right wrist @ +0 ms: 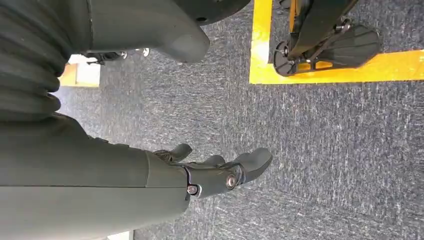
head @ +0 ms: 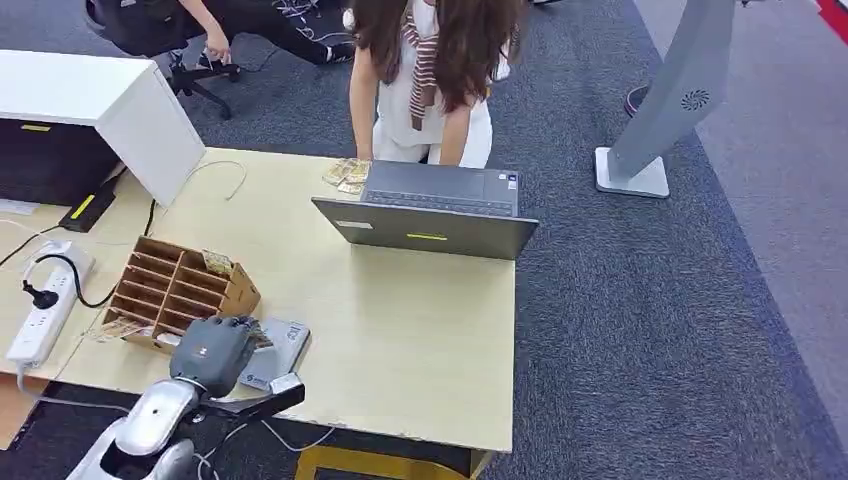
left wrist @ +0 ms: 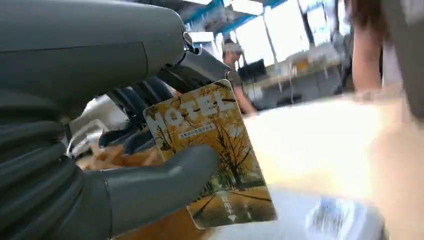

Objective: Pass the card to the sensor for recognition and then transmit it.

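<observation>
While my left hand (head: 212, 352) hangs over the near edge of the table (head: 420, 330), it pinches the card (left wrist: 210, 150) between the thick thumb and the darker fingers (left wrist: 145, 95). The card is yellow, with trees on it and the word MOTEL. It sits tilted in my grip, and a lot of it sticks out past the thumb.

I see the grey sensor (head: 274, 352) lying flat on the table, just beside the hand and partly under it. Next to it stands the brown card box (head: 180, 288) with its many slots. My right hand (right wrist: 215, 172) hangs down by the floor, holding nothing, with its fingers loosely apart.

From up high the hand hides the card, so I think the card is above the sensor, but I cannot be sure it is close enough to be read.

What could go wrong? My grip is only on one part of the card. If I bump its free end on the sensor, it could twist or slip out. If I hold it too high or off to the side, the sensor may not read it. The box is very near, so a wide swing could knock it.

A person (head: 430, 70) stands across the table behind the laptop (head: 432, 215). A long reach that way could hit the laptop.
</observation>
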Controlling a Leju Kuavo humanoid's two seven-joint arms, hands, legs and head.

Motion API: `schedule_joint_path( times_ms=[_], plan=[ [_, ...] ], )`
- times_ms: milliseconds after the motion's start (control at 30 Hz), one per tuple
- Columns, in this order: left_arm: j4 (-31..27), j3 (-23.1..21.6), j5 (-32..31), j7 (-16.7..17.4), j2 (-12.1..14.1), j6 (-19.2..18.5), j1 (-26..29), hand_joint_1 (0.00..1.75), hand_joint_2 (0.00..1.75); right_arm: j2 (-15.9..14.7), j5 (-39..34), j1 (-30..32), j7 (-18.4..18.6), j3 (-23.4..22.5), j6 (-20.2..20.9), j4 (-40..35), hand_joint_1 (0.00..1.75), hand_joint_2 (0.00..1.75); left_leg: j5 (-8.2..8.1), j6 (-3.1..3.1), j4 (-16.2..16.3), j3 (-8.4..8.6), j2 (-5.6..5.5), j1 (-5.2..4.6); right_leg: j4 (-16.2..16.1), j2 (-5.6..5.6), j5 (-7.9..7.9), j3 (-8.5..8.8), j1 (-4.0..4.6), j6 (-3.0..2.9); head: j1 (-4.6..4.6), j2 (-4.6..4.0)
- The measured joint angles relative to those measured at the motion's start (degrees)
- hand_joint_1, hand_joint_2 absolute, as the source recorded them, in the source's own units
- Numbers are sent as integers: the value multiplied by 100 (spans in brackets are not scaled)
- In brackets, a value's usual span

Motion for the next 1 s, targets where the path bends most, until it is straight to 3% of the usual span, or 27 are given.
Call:
schedule_joint_path(
  times_ms=[133, 400, 533, 767, 1000],
  plan=[
    [-24, -2, -91, -65, -152, 576, -462, 175, 175, 0, 92, -10, -20, -2, 9, 0, 0, 175, 5, 3, 0, -3, -10, -1, 0, -11, 6, 6, -1, 3, 2, 0],
    [-48, -2, -111, -129, -216, 758, -849, 175, 175, 0, 155, -7, -50, -2, 48, 0, 0, 175, 5, 3, 1, -8, -7, 0, 0, -7, 5, -5, 0, 3, 2, 0],
    [41, 2, -67, -192, -181, 685, -1528, 175, 175, 0, 258, -16, -94, -2, 109, 0, 0, 175, 10, 3, 1, -13, -19, 1, 0, -16, 6, -4, 1, 3, 2, 0],
    [1030, 7, -360, -118, -157, 569, -2893, 175, 175, 0, 415, -21, -85, -2, 162, 0, 0, 175, 18, -4, 1, -12, -17, 0, 2, -14, 17, -4, 1, -6, 2, 0],
    [1746, 7, -402, -90, -164, 596, -3393, 175, 175, 0, 483, -22, -74, -2, 179, 0, 0, 175, 17, -4, 1, -14, -14, 0, 2, -9, 16, -8, 0, -7, 2, 0]
  ],
)
